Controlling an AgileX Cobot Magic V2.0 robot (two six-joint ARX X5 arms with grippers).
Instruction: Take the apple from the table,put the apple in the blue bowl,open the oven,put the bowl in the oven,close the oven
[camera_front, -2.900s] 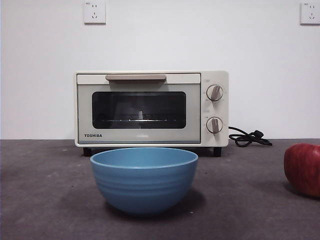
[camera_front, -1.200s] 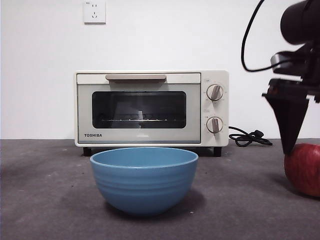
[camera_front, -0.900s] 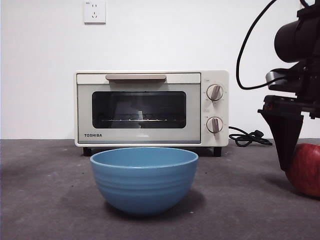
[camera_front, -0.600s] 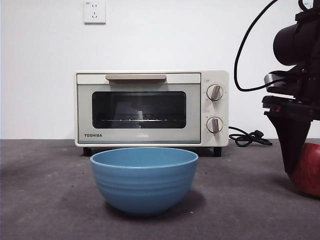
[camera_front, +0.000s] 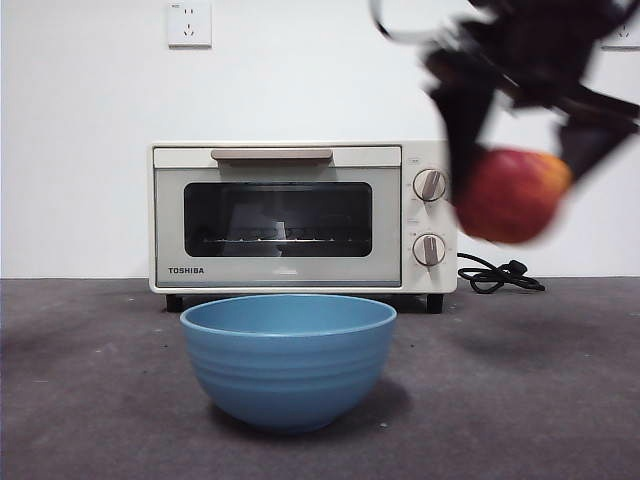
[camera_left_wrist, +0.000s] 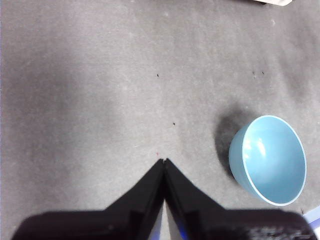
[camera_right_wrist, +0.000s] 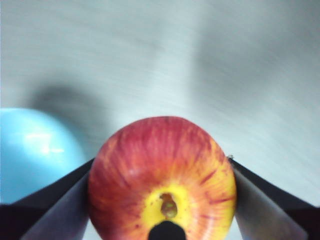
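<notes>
My right gripper (camera_front: 515, 150) is shut on the red apple (camera_front: 512, 195), holding it in the air at the upper right of the front view, in front of the oven's knobs; both are blurred by motion. In the right wrist view the apple (camera_right_wrist: 162, 182) fills the space between my two jaws, stem up. The blue bowl (camera_front: 288, 360) stands empty on the table (camera_front: 90, 400), in front of the cream oven (camera_front: 300, 215), whose door is closed. My left gripper (camera_left_wrist: 164, 161) hangs shut above bare table, with the bowl (camera_left_wrist: 270, 160) off to one side.
A black cord (camera_front: 498, 276) lies coiled on the table to the right of the oven. Two wall sockets (camera_front: 189, 24) sit high on the white wall behind. The bowl's edge (camera_right_wrist: 30, 150) shows beside the apple in the right wrist view.
The right gripper closed on the apple at the table's right edge, lifted it off the table and carried it up and to the left. Bowl and oven have stayed put.
</notes>
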